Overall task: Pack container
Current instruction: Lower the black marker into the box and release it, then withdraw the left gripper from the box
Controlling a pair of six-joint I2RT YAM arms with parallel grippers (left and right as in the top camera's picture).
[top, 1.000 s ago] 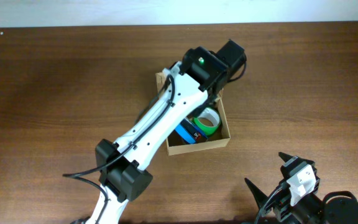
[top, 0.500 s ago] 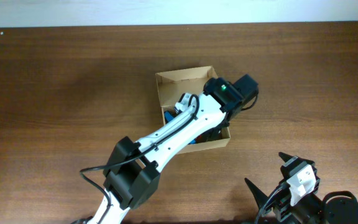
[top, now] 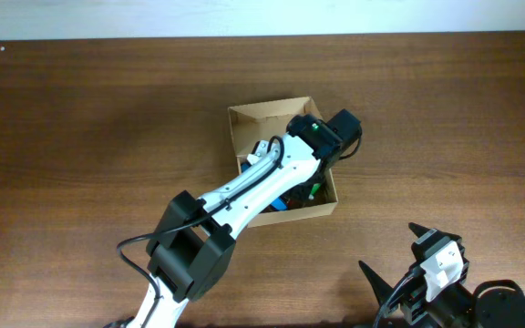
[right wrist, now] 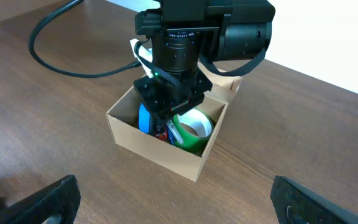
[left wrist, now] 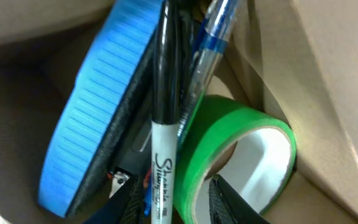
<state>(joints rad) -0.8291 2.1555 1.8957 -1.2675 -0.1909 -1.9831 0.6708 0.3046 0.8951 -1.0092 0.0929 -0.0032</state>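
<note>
My left claw (left wrist: 173, 206) sits in the container (top: 272, 107) astride the green tape (left wrist: 241, 127) (gripping or not, I cannot tell); next I'd lift clear

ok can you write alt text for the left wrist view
Close-up inside the cardboard box: a green tape roll on edge beside a black Sharpie marker, a blue pen and a ridged blue plastic slab. The left claw shows at the bottom, tips straddling the marker and the roll's near band.
</note>
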